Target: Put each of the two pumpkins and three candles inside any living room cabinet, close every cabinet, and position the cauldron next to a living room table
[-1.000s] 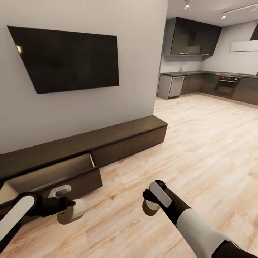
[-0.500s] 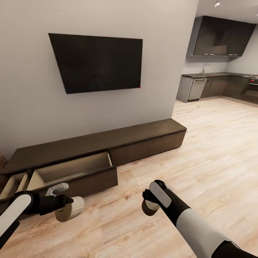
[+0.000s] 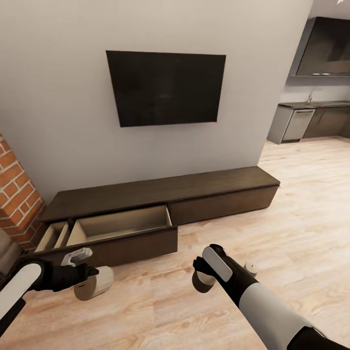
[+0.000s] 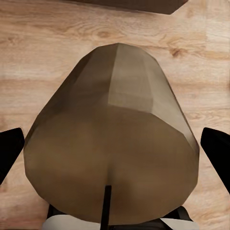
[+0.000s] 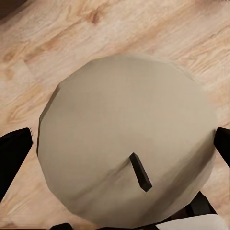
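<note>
Both grippers hold candles above a pale wooden floor (image 3: 272, 204), facing a long, low dark-brown cabinet (image 3: 194, 187) that runs along a grey wall (image 3: 63, 121). Mounted on that wall above the cabinet is a black flat television (image 3: 167, 87). A red brick column (image 3: 17, 199) stands at the cabinet's left end, and grey kitchen units (image 3: 311, 121) show far off to the right.

Two of the cabinet's drawers stand pulled out at its left end: a wide one (image 3: 121, 223) with a pale beige interior, and a narrower one (image 3: 51, 236) just beside it toward the brick. No objects can be seen in the visible parts of their interiors.

At the left of the head view, the left gripper (image 3: 86, 277), black-fingered on a white arm, is closed around a candle (image 3: 93, 283) lying on its side, olive-tan with a darker end, near the front of the wide drawer. The left wrist view shows this candle (image 4: 112, 143) held between two black fingers (image 4: 9, 153).

At the centre, the right gripper (image 3: 204, 277) is clamped on a second candle (image 3: 203, 282), held upright. In the right wrist view, its pale flat top (image 5: 129, 143) carries a short dark wick, with black fingers (image 5: 12, 153) on either side.

A third candle (image 3: 251, 268), small and pale, stands on the floor just beyond the right forearm.
</note>
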You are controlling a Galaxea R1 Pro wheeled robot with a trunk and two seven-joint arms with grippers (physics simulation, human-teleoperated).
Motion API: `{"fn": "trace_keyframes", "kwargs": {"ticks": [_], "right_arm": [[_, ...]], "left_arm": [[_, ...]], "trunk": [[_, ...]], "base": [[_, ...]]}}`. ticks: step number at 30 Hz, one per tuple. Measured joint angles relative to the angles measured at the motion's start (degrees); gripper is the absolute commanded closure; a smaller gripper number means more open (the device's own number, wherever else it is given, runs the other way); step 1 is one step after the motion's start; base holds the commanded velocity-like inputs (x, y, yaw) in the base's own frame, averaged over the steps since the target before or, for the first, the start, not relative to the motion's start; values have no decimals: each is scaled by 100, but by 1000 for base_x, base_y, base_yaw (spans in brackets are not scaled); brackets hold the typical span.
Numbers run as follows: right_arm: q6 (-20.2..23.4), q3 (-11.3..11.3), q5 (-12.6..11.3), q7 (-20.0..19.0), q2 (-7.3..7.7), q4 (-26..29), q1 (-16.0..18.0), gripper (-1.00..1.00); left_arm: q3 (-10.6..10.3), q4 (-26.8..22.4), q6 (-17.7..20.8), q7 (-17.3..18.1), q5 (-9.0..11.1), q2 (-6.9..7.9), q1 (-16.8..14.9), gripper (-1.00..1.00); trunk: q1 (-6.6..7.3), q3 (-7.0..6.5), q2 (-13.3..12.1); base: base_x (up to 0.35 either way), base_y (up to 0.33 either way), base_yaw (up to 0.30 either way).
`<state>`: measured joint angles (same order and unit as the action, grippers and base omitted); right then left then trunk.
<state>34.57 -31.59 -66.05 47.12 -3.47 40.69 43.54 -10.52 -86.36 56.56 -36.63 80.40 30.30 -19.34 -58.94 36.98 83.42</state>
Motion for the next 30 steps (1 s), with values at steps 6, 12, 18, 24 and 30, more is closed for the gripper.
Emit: {"fn": "trace_keyframes", "kwargs": {"ticks": [6,12,18,24,30], "right_arm": [[8,-18,2,-1,0,0,0,100],[8,-23,0,-5,1,1,-2,100],[8,-23,-1,-11,1,1,-1,100],[9,-19,2,-8,-15,3,-1,100],[9,-16,3,-7,-23,8,-1,100]], "left_arm": [[-6,0,6,16,0,13,0,100],[-1,7,12,18,-13,37,-1,100],[3,7,13,18,-11,48,-1,100],[-1,10,6,27,7,50,-3,100],[0,11,14,34,0,50,-3,100]], "trunk": [[0,0,0],[0,0,0],[2,0,0],[1,0,0],[3,0,0]], "base": [[0,23,288],[0,213,288],[104,238,244],[68,54,31],[174,4,2]]}}
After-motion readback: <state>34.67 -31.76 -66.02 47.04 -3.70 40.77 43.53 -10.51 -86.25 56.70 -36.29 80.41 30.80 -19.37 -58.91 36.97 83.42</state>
